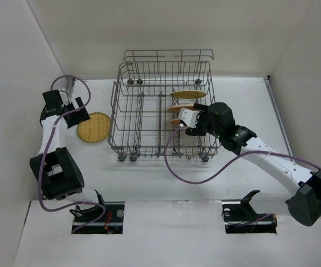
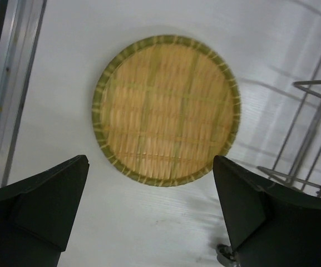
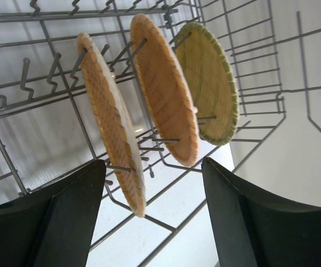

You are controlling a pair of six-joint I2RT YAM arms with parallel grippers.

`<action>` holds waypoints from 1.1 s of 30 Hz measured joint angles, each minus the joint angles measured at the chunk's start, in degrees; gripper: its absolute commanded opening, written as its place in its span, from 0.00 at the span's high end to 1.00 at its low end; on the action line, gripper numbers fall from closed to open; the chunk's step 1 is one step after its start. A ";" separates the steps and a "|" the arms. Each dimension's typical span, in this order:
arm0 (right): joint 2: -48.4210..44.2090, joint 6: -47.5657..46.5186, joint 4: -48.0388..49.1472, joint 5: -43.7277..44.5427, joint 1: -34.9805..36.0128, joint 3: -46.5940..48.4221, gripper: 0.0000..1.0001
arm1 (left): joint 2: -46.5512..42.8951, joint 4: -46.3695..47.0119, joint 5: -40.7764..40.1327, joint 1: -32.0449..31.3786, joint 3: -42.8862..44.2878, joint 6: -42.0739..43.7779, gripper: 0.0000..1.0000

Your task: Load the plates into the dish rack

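Observation:
One woven yellow-tan plate (image 1: 93, 127) lies flat on the table left of the dish rack (image 1: 168, 53). My left gripper (image 1: 78, 115) hovers over its far-left edge, open and empty. In the left wrist view the plate (image 2: 166, 108) lies just beyond the open gripper (image 2: 150, 161). Three plates stand on edge between the tines in the rack's right half (image 1: 187, 94) (image 1: 184, 107) (image 1: 177, 120). My right gripper (image 1: 186, 119) is above the rack beside the nearest one, open and empty. The right wrist view shows the three plates (image 3: 113, 122) (image 3: 166, 89) (image 3: 210, 83) beyond the open gripper (image 3: 153, 164).
The grey wire rack stands mid-table on small wheels (image 1: 128, 158); its wires show in the left wrist view (image 2: 316, 82) and lie beyond my right gripper in the right wrist view (image 3: 171, 214). White walls enclose the table on three sides. A metal rail (image 2: 10, 83) runs along the left edge.

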 measured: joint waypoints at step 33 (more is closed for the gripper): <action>-1.33 -0.83 -8.28 3.06 -5.66 22.08 0.18 | 4.74 19.50 15.21 18.93 -17.51 -17.62 0.28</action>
